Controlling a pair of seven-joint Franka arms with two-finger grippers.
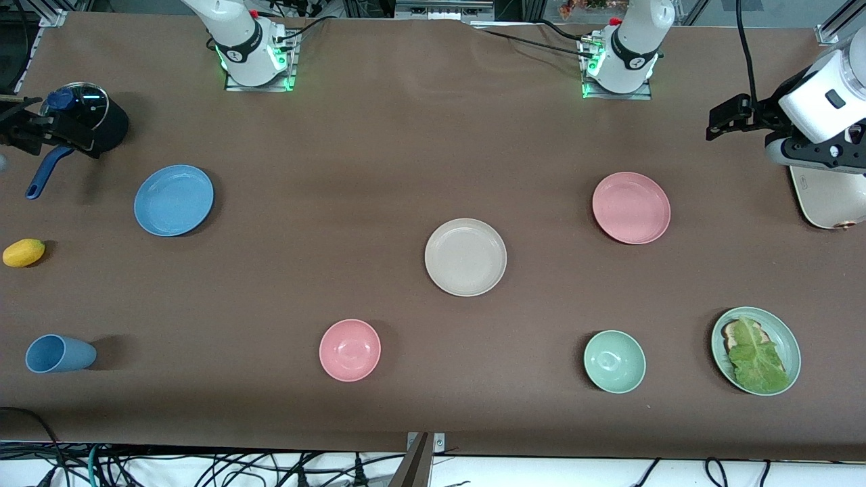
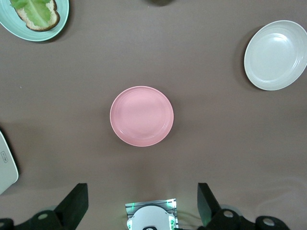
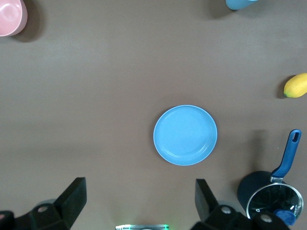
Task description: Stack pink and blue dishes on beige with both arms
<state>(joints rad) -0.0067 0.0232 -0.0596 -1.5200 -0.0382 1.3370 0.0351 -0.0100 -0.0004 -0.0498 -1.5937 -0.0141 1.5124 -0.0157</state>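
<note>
My left gripper (image 2: 141, 206) and right gripper (image 3: 140, 203) hang spread wide, holding nothing. The beige plate (image 1: 465, 257) sits mid-tabletop, the pink plate (image 1: 631, 207) toward my left arm's end, the blue plate (image 1: 174, 200) toward my right arm's.

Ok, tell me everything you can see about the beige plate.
The beige plate is a shallow round dish in matte cream-beige with a low raised rim, plastic-looking and empty. It lies flat and upright on the brown table, near the middle, nearer the front camera than the pink plate and blue plate. Nothing rests on it or touches it except the table.
</note>
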